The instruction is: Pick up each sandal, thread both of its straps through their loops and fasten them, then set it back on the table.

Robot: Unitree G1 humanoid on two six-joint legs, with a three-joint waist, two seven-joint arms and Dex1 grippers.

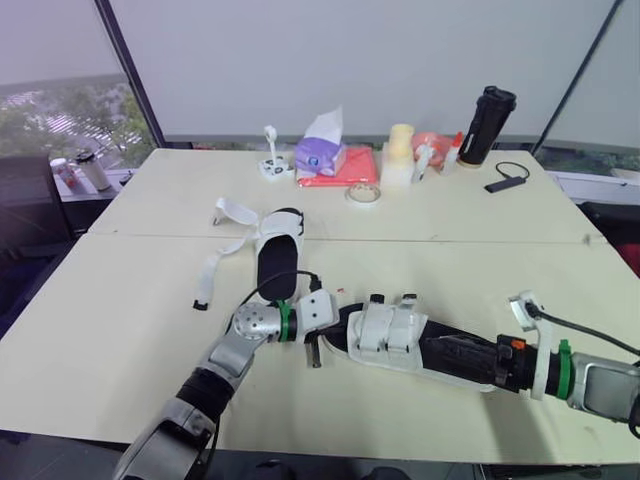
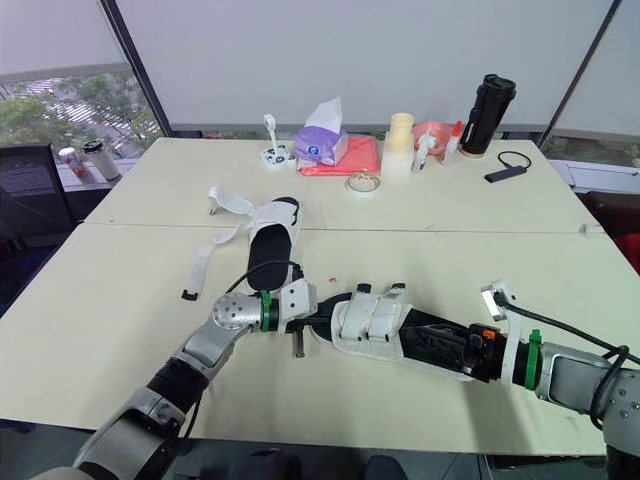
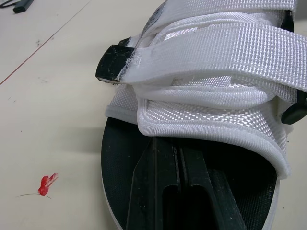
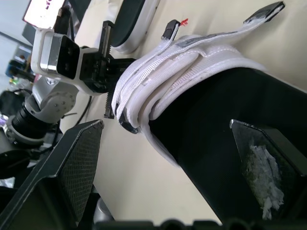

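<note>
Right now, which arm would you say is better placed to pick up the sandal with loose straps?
Probably left. The unstrapped sandal lies just beyond the left gripper, while the right gripper sits at the heel of the strapped sandal, farther off.

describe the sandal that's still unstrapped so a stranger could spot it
On the cream table, find the seam across its middle. The unfastened sandal lies at that seam, toward the robot's left. Its black footbed is bare and its white straps trail loose over the table, while the nearer sandal has straps folded over its front.
</note>
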